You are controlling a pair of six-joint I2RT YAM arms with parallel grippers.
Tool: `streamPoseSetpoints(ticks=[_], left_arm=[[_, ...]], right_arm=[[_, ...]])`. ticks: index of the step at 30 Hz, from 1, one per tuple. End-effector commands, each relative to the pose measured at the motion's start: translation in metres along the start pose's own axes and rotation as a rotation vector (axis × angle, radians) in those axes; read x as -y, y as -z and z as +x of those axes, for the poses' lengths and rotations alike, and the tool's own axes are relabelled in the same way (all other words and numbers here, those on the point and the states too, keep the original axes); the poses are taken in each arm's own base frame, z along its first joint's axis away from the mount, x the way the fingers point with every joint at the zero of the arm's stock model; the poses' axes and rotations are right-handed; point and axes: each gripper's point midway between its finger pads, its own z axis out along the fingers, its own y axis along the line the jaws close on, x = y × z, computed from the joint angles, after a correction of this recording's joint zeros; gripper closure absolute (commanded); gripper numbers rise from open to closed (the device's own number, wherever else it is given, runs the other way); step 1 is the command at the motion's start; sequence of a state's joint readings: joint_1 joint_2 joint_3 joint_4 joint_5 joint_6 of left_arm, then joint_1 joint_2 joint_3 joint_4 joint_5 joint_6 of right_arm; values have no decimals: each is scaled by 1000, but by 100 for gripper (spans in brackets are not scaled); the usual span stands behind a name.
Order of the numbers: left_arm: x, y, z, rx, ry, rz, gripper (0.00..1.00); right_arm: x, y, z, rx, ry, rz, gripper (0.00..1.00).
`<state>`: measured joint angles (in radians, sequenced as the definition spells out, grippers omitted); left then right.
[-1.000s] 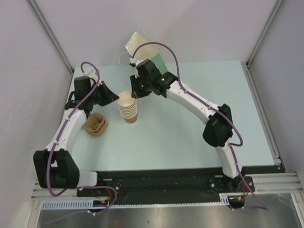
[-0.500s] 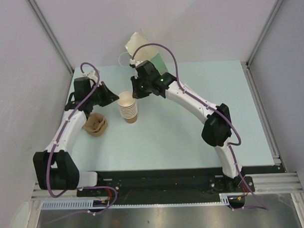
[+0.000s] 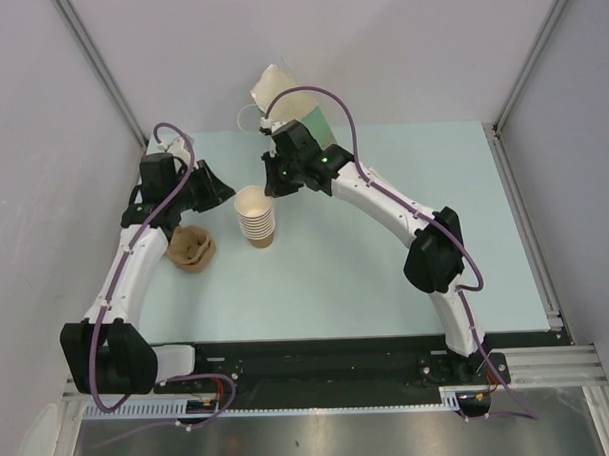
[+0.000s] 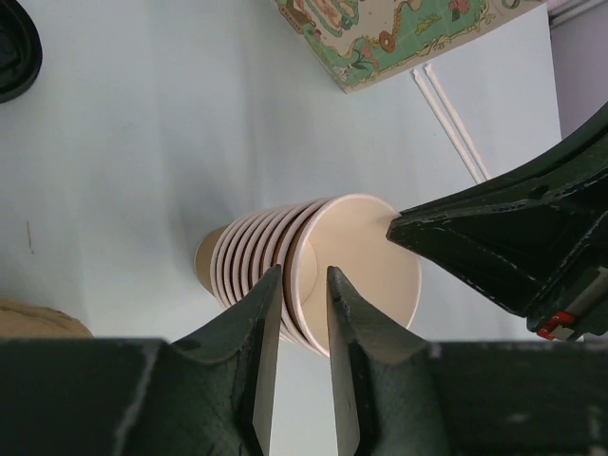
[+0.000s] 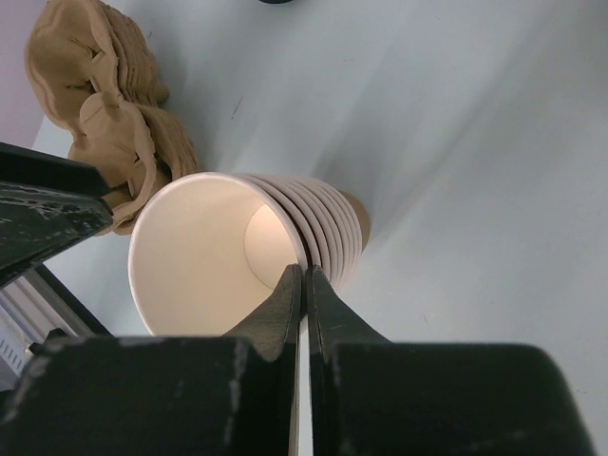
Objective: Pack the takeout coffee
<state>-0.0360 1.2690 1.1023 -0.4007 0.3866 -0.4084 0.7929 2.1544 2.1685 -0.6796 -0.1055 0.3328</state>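
Pale blue table [image 3: 385, 245] runs between grey walls. A stack [image 3: 256, 222] of nested cups stands left of centre, with a carrier [image 3: 190, 249] just beside it and a bag [image 3: 292, 106] at the far edge. We see no single lidded coffee. Only a black round edge [image 4: 13, 47] shows at the corner of the left wrist view, and it may be the lid.

Both arms meet at the stack's mouth. Our left gripper [image 4: 300, 285] has its jaws a little apart, lined up over the rims on its side, and we cannot tell whether they touch paper. Our right gripper [image 5: 301, 277] is closed to a thin slit at the opposite rim. The top cup's wall sits in that slit.

We judge the step to be freeing one cup. To do it well, we should steady the lower cups with one gripper and pinch only the top wall with the other. A light squeeze will keep the paper from creasing. Drawing straight up along the stack should stop it tipping toward the carrier.
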Motion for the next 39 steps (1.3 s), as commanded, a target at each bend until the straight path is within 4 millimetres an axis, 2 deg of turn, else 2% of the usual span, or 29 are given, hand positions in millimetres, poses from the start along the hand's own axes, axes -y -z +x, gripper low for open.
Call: streamPoseSetpoints(ticks=[1, 4, 13, 23, 29, 32, 39], left_arm=[[1, 12, -15, 33, -43, -33, 70], [-5, 8, -6, -6, -28, -53, 69], [-1, 7, 11, -42, -25, -37, 69], [7, 4, 18, -56, -39, -23, 73], [7, 2, 19, -65, -36, -29, 84], [10, 6, 16, -72, -32, -30, 99], [19, 18, 5, -83, 4, -20, 100]], right_arm=[[-13, 6, -15, 38, -2, -35, 100], [-14, 7, -15, 39, -1, -36, 100], [-14, 7, -13, 36, 1, -38, 100], [-17, 7, -13, 36, 1, -43, 100], [-19, 7, -12, 34, 5, -48, 100], [-20, 10, -14, 38, 9, -54, 100], [-24, 25, -28, 79, 27, -59, 100]])
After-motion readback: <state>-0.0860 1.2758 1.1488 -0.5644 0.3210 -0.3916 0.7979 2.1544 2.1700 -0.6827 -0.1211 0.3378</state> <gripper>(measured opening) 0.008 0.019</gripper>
